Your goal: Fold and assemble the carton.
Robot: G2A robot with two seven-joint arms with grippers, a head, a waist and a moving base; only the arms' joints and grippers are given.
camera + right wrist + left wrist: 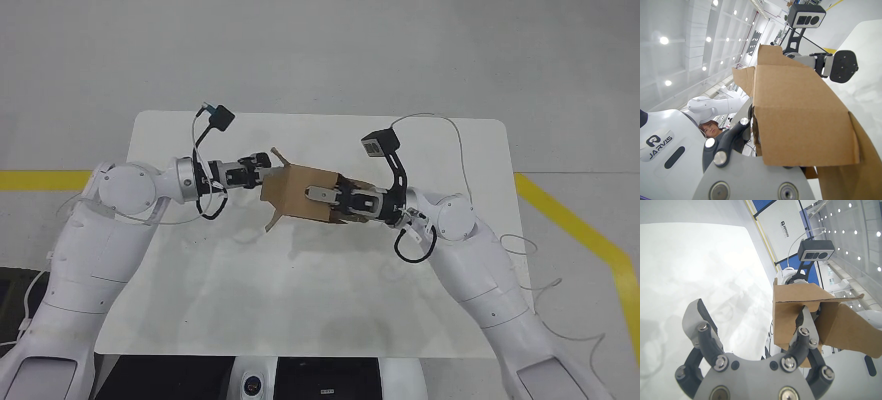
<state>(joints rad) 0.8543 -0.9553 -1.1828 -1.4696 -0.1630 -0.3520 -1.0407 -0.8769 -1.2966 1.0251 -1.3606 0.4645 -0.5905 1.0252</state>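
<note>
Over the middle of the white table point(330, 310) I see the brown carton point(298, 195), held between my two arms. It is only half formed: the walls already make a box shape, but the end flaps stand open. On one end, the right gripper point(322, 192) pinches a wall of the carton. One finger point(743, 116) lies flat on the outside of the cardboard, and the other one is hidden behind it. At the opposite end, the left gripper point(753, 309) has its fingers spread wide. One of its fingertips point(806, 315) touches the open end of the carton, just at the edge of a panel. The other fingertip stands well apart from the cardboard, over the bare table.
</note>
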